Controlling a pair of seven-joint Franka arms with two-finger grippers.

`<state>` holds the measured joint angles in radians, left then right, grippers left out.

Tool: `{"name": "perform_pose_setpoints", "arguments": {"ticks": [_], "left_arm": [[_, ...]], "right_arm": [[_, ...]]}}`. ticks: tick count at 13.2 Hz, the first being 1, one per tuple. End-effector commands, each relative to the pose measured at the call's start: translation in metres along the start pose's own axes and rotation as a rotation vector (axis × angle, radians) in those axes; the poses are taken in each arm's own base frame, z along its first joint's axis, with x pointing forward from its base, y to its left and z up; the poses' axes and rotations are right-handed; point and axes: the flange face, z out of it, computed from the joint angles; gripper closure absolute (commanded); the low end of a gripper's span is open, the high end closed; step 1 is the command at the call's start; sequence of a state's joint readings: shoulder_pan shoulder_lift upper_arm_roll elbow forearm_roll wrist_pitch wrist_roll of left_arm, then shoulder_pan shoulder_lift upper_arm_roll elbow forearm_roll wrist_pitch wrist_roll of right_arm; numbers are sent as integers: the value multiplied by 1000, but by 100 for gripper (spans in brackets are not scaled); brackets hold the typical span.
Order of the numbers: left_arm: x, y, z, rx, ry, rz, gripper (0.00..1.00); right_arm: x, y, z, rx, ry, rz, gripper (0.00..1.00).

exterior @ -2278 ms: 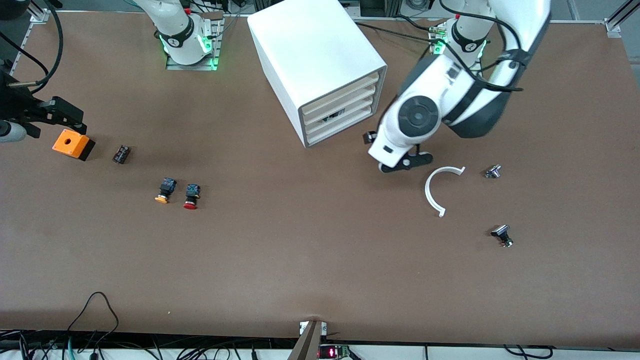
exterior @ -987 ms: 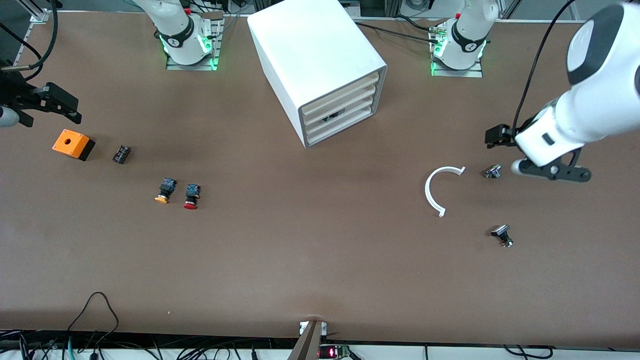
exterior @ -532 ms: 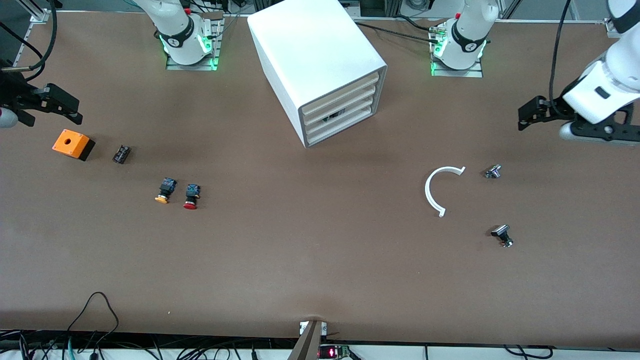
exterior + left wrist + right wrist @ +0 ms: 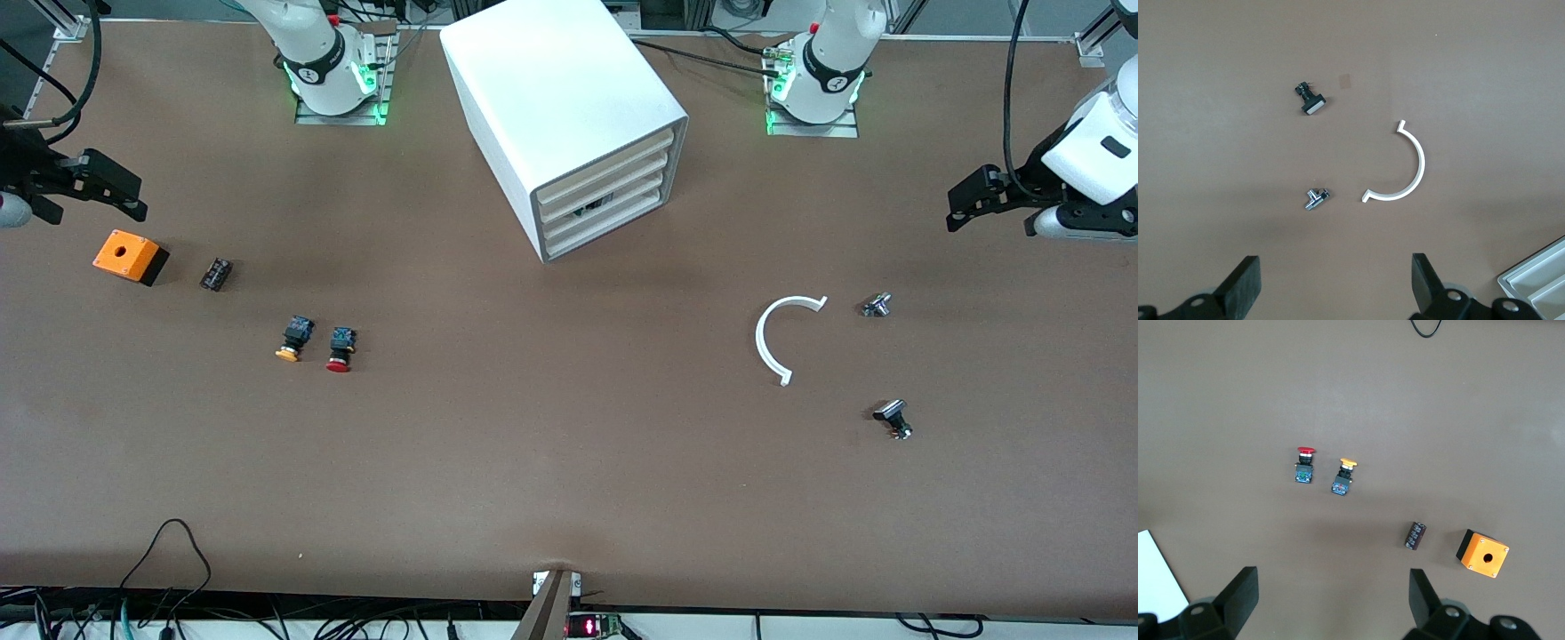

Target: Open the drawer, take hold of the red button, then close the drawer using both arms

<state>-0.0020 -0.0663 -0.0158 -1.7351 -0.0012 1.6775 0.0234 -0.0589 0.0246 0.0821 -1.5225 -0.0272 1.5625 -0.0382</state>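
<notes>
- L arm swung from in front of cabinet [image 4: 569,124] out to its table end
- left gripper [image 4: 973,200] now up, jaws wide apart

Even, diffuse overhead lighting; the brown table [image 4: 569,462] appears matte, without glare. Soft shadows lie beside the white cabinet [image 4: 560,98] and small parts. Green lamps glow at both bases. All views are sharp.

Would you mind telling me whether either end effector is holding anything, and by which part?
Nothing is held. The left end effector and the right end effector are both open and empty; the red button lies on the table.
</notes>
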Motion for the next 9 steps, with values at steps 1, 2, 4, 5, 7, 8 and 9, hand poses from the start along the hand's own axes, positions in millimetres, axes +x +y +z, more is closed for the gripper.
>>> {"name": "perform_pose_setpoints", "arguments": {"ticks": [1,2,4,5,7,8,9], "left_arm": [[-10,7,-1,-14,-37,13,1],[-10,9,-1,-13,-38,10,1],[-8,23,-7,2,-29,8,1],[-8,21,-6,2,-39,0,1],[-7,26,-7,2,-36,6,1],[-7,27,-7,2,-36,8,1],[-6,26,-8,2,-33,6,1]], "right_arm": [[-4,-2,-2,14,-3,15,0],[-4,-2,-2,14,-4,15,0],[-4,-1,-1,14,-6,15,0],[-4,-1,-1,14,-4,15,0],[-4,1,-2,14,-3,17,0],[-4,1,-3,14,-3,15,0],[-4,1,-2,14,-6,14,0]]}}
